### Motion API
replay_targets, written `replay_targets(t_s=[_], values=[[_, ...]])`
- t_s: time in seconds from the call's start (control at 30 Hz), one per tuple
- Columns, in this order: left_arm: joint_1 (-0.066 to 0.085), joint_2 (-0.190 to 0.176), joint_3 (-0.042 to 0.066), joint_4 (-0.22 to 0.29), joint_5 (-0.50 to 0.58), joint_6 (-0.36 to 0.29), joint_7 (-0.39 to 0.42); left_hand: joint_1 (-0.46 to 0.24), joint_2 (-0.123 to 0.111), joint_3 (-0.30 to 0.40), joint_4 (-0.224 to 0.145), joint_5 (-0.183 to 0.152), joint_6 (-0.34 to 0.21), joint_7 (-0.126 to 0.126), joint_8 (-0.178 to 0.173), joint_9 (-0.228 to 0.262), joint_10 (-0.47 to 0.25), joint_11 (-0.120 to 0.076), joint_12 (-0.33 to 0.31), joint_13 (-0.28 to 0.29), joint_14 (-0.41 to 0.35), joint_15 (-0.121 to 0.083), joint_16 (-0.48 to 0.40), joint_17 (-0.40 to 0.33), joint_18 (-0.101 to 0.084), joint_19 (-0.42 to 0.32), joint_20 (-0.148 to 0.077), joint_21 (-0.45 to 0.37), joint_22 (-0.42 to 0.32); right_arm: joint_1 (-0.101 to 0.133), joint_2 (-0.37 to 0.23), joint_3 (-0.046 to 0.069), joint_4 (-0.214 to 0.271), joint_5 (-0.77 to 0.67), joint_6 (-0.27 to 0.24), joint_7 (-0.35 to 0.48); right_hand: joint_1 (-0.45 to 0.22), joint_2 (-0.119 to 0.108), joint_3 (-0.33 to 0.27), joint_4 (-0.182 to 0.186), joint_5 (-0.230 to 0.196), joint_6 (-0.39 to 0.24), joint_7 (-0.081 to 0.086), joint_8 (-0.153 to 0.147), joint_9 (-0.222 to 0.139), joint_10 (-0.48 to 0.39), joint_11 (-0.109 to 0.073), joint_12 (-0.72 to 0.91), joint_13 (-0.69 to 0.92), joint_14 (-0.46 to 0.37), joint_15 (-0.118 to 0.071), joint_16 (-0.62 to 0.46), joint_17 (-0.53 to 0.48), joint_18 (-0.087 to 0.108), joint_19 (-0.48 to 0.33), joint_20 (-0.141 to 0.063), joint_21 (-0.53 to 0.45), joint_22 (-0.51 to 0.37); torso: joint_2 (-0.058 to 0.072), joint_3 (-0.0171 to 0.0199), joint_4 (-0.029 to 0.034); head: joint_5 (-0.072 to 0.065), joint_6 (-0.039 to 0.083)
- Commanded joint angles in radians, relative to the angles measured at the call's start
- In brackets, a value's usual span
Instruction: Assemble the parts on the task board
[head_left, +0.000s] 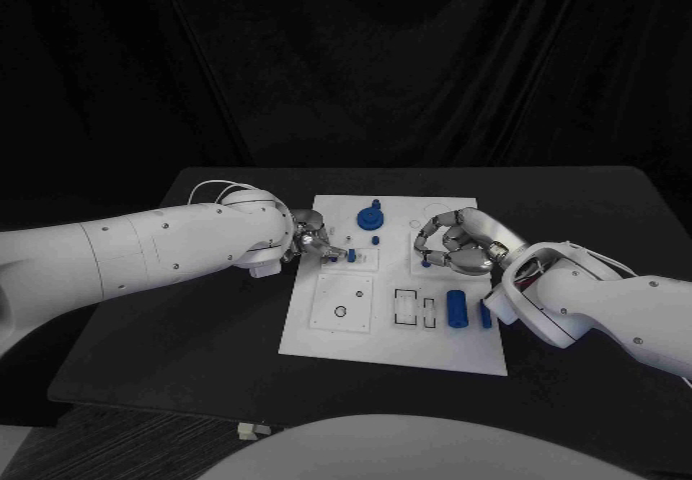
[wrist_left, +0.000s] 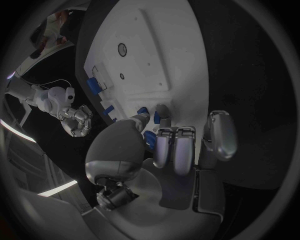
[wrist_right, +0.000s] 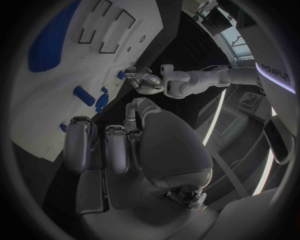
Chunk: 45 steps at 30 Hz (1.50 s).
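The white task board (head_left: 332, 335) lies mid-table. My left hand (head_left: 310, 245) reaches over its left edge, thumb and a finger closed above a small blue part (head_left: 351, 257) standing at the board; the left wrist view shows that blue part (wrist_left: 155, 119) near the fingertips (wrist_left: 162, 110). My right hand (head_left: 459, 243) hovers over the board's upper right with its fingers curled in and nothing in them. A blue knob (head_left: 372, 215) stands at the board's far side. A blue cylinder (head_left: 456, 308) and a smaller blue piece (head_left: 486, 315) lie at the right.
Rectangular recesses (head_left: 410, 305) and a round hole (head_left: 340, 311) mark the board's near half. Black table (head_left: 188, 330) surrounds the board, with bare room on the left and far side. In the right wrist view the board (wrist_right: 56, 105) carries a blue cylinder (wrist_right: 84, 95).
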<state>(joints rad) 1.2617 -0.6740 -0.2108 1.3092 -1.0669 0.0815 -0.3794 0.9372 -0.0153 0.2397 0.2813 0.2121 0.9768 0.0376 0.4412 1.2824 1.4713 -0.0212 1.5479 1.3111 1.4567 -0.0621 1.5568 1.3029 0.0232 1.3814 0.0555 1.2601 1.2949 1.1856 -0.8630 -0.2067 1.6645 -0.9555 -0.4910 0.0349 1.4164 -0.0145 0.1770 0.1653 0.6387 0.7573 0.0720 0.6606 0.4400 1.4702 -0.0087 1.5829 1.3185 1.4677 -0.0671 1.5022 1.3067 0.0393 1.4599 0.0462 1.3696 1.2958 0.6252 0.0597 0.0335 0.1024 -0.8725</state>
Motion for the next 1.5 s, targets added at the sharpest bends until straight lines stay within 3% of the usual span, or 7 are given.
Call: replay_targets(t_s=[0.03, 1.0, 1.1, 1.13, 1.23, 1.33, 1.5], values=[[-0.005, -0.002, -0.002, 0.001, 0.0, 0.012, 0.002, -0.027, -0.001, -0.075, 0.011, -0.026, -0.038, 0.011, -0.052, 0.009, 0.066, 0.007, -0.013, 0.23, 0.114, 0.006, 0.014, 0.268, 0.053, -0.007, 0.001, -0.012, 0.175, -0.003, -0.001, 0.001, 0.001, -0.001, -0.001, -0.014, -0.031, -0.001, 0.056, -0.006, 0.033, -0.004, 0.0, 0.032, -0.009, 0.101, 0.003, -0.012, 0.252, 0.068, -0.003, -0.009, 0.086, 0.013, 0.006, -0.006, -0.012, 0.205, 0.0, -0.0001, 0.0002, 0.0, 0.0], [0.008, -0.065, -0.001, 0.054, 0.0, -0.21, 0.179, -0.056, 0.015, -0.18, 0.012, 0.031, -0.058, 0.005, 0.035, 0.051, 0.076, 0.002, -0.002, 0.238, 0.114, 0.002, 0.014, 0.268, 0.049, 0.008, -0.002, 0.006, 0.18, -0.004, -0.001, 0.001, -0.005, -0.001, 0.005, -0.015, -0.031, -0.001, 0.056, -0.006, 0.033, -0.004, 0.0, 0.032, -0.009, 0.101, 0.003, -0.012, 0.252, 0.068, -0.003, -0.009, 0.086, 0.013, 0.006, -0.006, -0.012, 0.205, 0.0, 0.0, 0.0005, -0.004, 0.0], [0.019, -0.082, -0.001, 0.067, 0.013, -0.257, 0.247, -0.093, 0.02, -0.234, 0.012, -0.053, -0.06, 0.004, 0.054, 0.05, 0.078, 0.001, 0.0, 0.24, 0.114, 0.001, 0.014, 0.268, 0.048, 0.013, -0.004, 0.012, 0.182, -0.004, 0.0, 0.001, -0.006, -0.001, 0.006, -0.015, -0.031, -0.001, 0.056, -0.006, 0.033, -0.004, 0.0, 0.032, -0.009, 0.101, 0.003, -0.012, 0.252, 0.068, -0.003, -0.009, 0.086, 0.013, 0.006, -0.006, -0.012, 0.205, 0.0, 0.0, 0.0002, -0.002, 0.0], [0.024, -0.089, -0.001, 0.073, 0.025, -0.276, 0.271, -0.115, 0.022, -0.267, 0.013, -0.141, -0.061, 0.004, 0.061, 0.049, 0.08, 0.001, 0.001, 0.241, 0.114, 0.0, 0.014, 0.268, 0.046, 0.015, -0.004, 0.017, 0.184, -0.004, 0.0, 0.001, -0.007, -0.001, 0.006, -0.015, -0.031, -0.001, 0.056, -0.006, 0.033, -0.004, 0.0, 0.032, -0.009, 0.101, 0.003, -0.012, 0.252, 0.068, -0.003, -0.009, 0.086, 0.013, 0.006, -0.006, -0.012, 0.205, -0.001, 0.0, 0.0001, -0.003, 0.0], [0.04, -0.108, -0.001, 0.088, 0.053, -0.321, 0.318, -0.136, 0.022, -0.304, 0.011, -0.161, -0.061, 0.004, 0.067, 0.048, 0.083, 0.001, 0.005, 0.244, 0.114, 0.0, 0.014, 0.268, 0.045, 0.02, -0.005, 0.024, 0.186, -0.004, 0.0, 0.001, -0.007, -0.001, 0.006, -0.015, -0.031, -0.001, 0.056, -0.006, 0.033, -0.004, 0.0, 0.032, -0.009, 0.101, 0.003, -0.012, 0.252, 0.068, -0.003, -0.009, 0.086, 0.013, 0.006, -0.006, -0.012, 0.205, -0.001, 0.0001, -0.0003, -0.001, 0.0], [0.057, -0.124, -0.001, 0.098, 0.066, -0.353, 0.348, -0.106, 0.037, -0.316, 0.01, -0.149, -0.064, 0.004, 0.07, 0.046, 0.082, 0.001, 0.003, 0.243, 0.114, 0.0, 0.014, 0.268, 0.045, 0.02, -0.004, 0.024, 0.186, -0.004, 0.0, 0.001, -0.008, -0.001, 0.007, -0.015, -0.031, -0.001, 0.056, -0.006, 0.033, -0.004, 0.0, 0.032, -0.009, 0.101, 0.003, -0.012, 0.252, 0.068, -0.003, -0.009, 0.086, 0.013, 0.006, -0.006, -0.012, 0.205, -0.001, 0.0, -0.0005, 0.001, 0.0], [0.071, -0.144, -0.001, 0.109, 0.051, -0.386, 0.375, 0.02, 0.056, -0.322, 0.011, 0.012, -0.078, 0.003, 0.066, 0.04, 0.08, -0.001, 0.002, 0.241, 0.114, 0.001, 0.014, 0.268, 0.045, 0.019, -0.006, 0.027, 0.187, -0.005, -0.002, 0.001, -0.006, -0.001, 0.005, -0.015, -0.031, -0.001, 0.056, -0.006, 0.033, -0.004, 0.0, 0.032, -0.009, 0.101, 0.003, -0.012, 0.252, 0.068, -0.003, -0.009, 0.086, 0.013, 0.006, -0.006, -0.012, 0.205, 0.0, 0.0001, 0.0008, -0.004, 0.0]])
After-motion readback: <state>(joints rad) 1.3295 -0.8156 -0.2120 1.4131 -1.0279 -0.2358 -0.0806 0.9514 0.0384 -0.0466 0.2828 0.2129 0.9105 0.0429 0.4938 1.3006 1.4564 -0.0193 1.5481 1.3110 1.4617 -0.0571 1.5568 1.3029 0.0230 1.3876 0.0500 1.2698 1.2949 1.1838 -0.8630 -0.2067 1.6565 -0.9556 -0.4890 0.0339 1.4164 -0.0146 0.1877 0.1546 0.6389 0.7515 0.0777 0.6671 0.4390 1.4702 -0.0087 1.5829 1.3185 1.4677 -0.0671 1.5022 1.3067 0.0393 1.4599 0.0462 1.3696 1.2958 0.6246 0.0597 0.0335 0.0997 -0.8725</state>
